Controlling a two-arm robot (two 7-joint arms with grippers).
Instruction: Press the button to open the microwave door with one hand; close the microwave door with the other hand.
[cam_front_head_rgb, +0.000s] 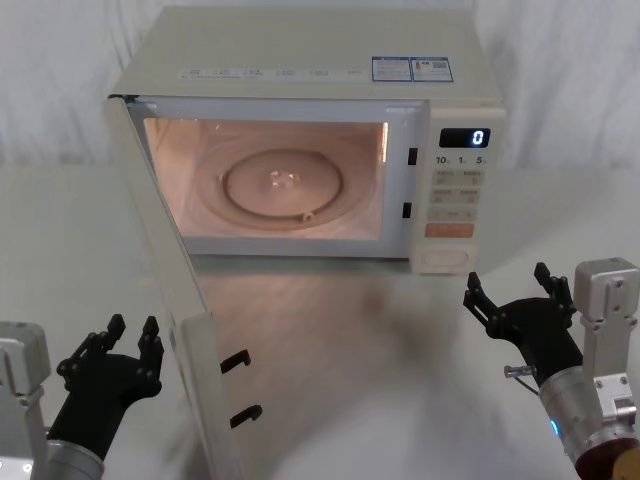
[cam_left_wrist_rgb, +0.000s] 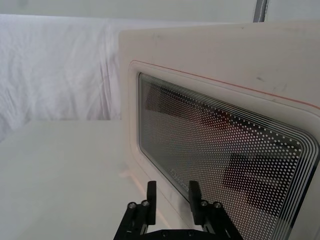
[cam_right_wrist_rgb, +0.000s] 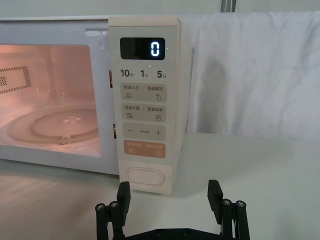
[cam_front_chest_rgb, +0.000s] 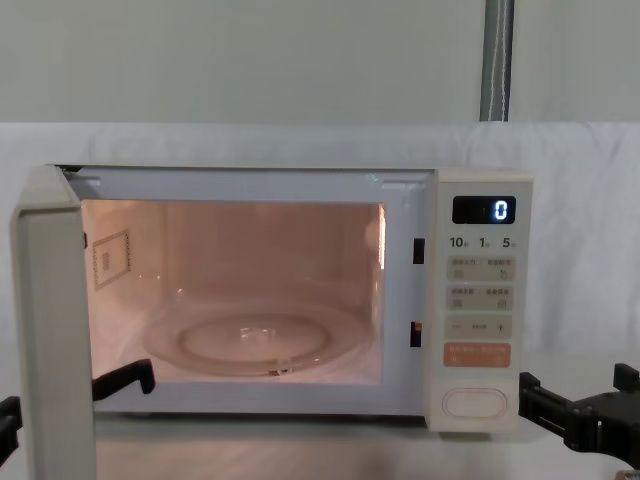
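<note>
Cream microwave door (cam_front_head_rgb: 165, 300) swung wide toward robot; both end effectors (cam_front_head_rgb: 125, 335) (cam_front_head_rgb: 508, 290) spread.

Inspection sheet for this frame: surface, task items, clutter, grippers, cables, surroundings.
Surface: pale table, bare in front.
Microwave: cavity lit, display reads 0.
Microwave door: swung fully open toward the robot's left.
Button: untouched now.
Clutter: nothing seen.
Left gripper: open, outside the open door, apart from it.
Right gripper: open, in front of the control panel, not touching.
Cables: short thin black one at the right wrist.
Surroundings: white draped cloth behind.
</note>
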